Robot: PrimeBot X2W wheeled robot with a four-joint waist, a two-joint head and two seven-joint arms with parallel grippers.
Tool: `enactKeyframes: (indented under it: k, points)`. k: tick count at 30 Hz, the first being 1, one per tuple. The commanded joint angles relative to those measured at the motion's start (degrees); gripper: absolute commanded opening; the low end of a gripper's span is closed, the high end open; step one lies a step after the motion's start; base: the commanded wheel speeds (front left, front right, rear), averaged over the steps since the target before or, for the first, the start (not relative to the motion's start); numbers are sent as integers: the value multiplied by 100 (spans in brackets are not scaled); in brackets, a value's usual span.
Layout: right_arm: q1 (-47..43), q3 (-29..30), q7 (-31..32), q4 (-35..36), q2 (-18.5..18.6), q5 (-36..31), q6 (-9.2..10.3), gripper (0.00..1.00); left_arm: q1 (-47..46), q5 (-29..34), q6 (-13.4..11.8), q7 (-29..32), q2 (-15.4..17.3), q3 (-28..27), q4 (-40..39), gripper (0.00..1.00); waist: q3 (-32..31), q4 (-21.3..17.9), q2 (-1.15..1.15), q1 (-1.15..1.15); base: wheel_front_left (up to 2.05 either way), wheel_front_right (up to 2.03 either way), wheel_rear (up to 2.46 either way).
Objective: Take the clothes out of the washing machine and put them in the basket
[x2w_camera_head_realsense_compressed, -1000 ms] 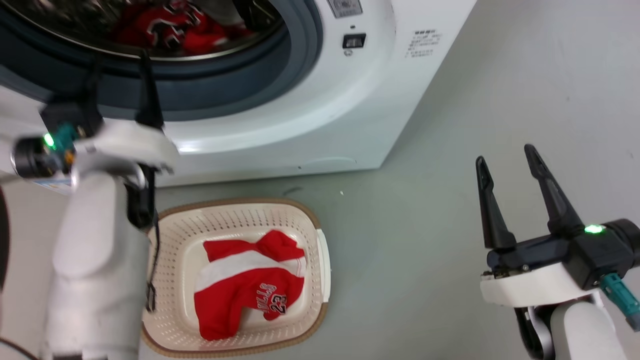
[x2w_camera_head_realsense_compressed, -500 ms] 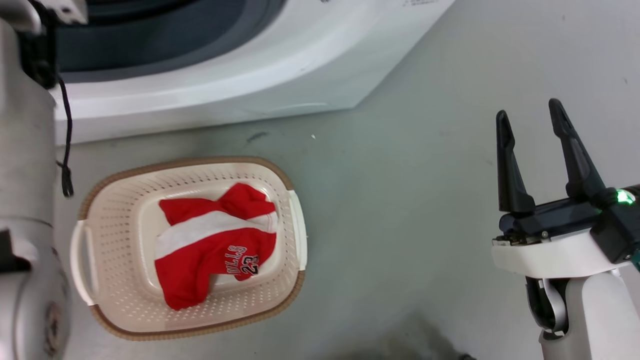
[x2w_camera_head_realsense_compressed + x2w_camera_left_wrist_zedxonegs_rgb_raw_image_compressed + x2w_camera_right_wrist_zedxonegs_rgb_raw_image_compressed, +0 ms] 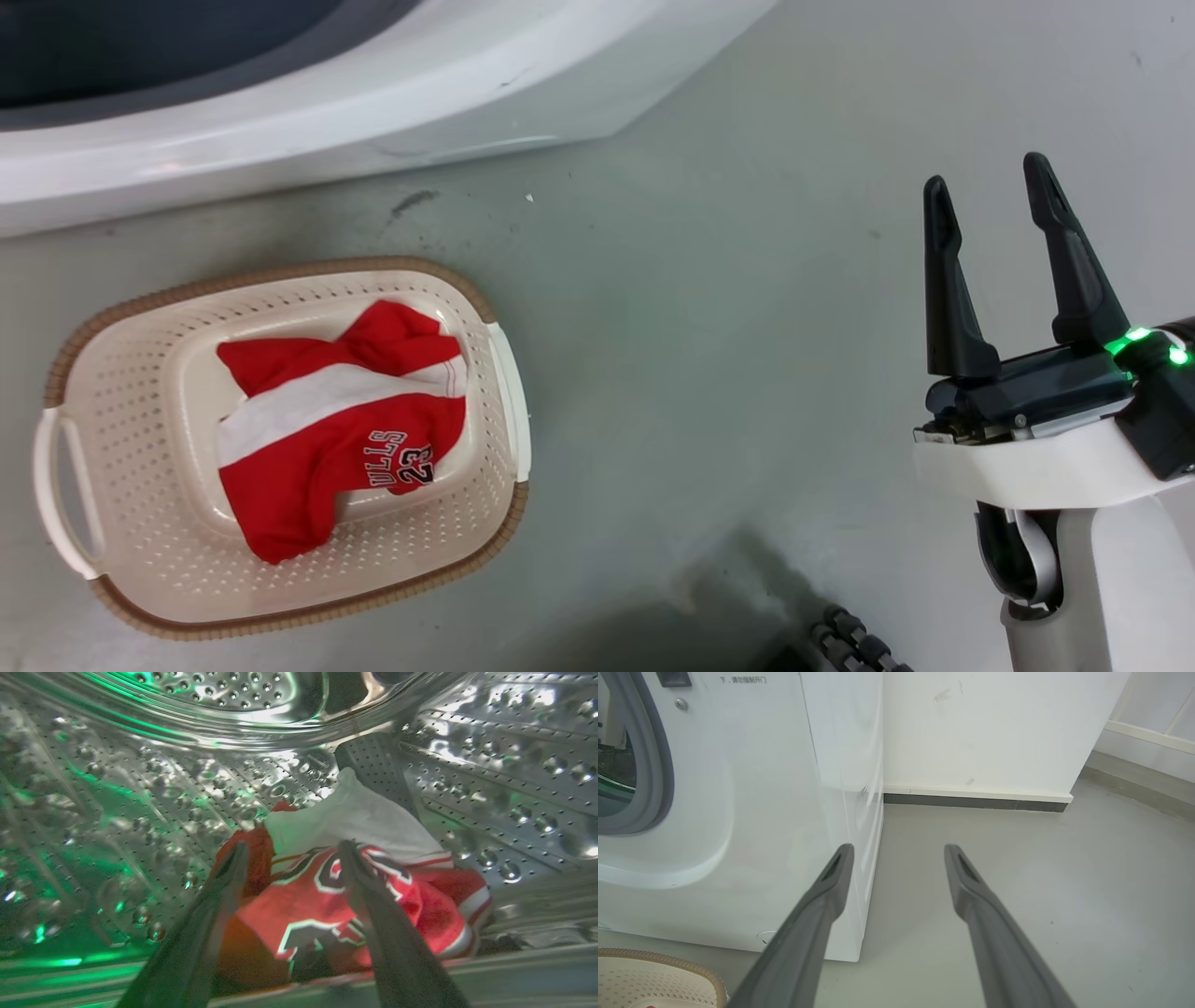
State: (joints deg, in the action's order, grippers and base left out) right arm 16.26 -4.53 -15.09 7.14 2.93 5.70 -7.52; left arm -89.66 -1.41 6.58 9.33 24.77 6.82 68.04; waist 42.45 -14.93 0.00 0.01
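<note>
washer (image 3: 373,103): drum jersey (image 3: 317,905) was left inside drum (image 3: 140,812), not gripped | basket (image 3: 131,392): basket jersey (image 3: 327,439) was found placed, task judged half done | left gripper (image 3: 294,845): was spread at drum jersey, contact unclear | right gripper (image 3: 988,177): was spread, empty, above floor

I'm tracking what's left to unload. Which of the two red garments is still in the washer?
The red garment in the drum, ahead of the open left gripper; the other garment lies in the basket.

Open floor (image 3: 728,373) right of basket (image 3: 131,373); washing machine (image 3: 373,103) behind.
</note>
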Motion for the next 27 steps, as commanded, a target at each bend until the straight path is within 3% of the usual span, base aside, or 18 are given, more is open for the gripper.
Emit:
enactKeyframes:
  k: [1,12,27]
  points:
    - [122,-12,-12,38,-12,68,6,100,-246,2,32,245,38,40,80,100,165,-80,0,-1,0,0,0]
    - [237,-7,-12,149,-11,245,6,100,-1164,-20,79,1619,200,418,357,100,619,-266,0,-1,0,0,0]
    - [321,-32,-12,164,-10,352,6,100,-1051,-613,84,1956,244,1013,451,100,788,-288,0,-1,0,0,0]
